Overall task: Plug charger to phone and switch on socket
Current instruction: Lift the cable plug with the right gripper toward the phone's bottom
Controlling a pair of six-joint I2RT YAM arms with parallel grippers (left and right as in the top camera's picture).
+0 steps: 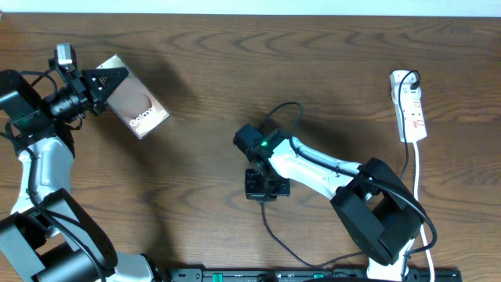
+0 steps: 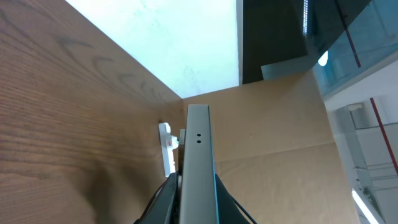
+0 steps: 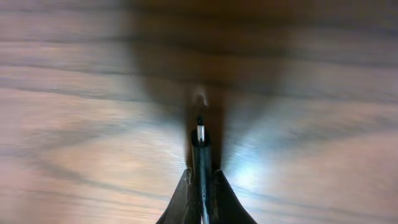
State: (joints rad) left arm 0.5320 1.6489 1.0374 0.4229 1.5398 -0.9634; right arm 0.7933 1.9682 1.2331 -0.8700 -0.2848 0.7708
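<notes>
My left gripper is shut on the phone, holding it flat above the table at the far left; its brown screen with white lettering faces up. In the left wrist view the phone's grey edge stands between my fingers. My right gripper is shut on the charger's black plug tip at the table's middle, close above the wood. The thin black cable trails toward the front edge. The white socket with red markings lies at the far right, also seen small in the left wrist view.
The socket's white cord runs down the right side toward the front. A black plug sits in the socket's top end. A black rail lines the front edge. A cardboard wall stands beyond the table.
</notes>
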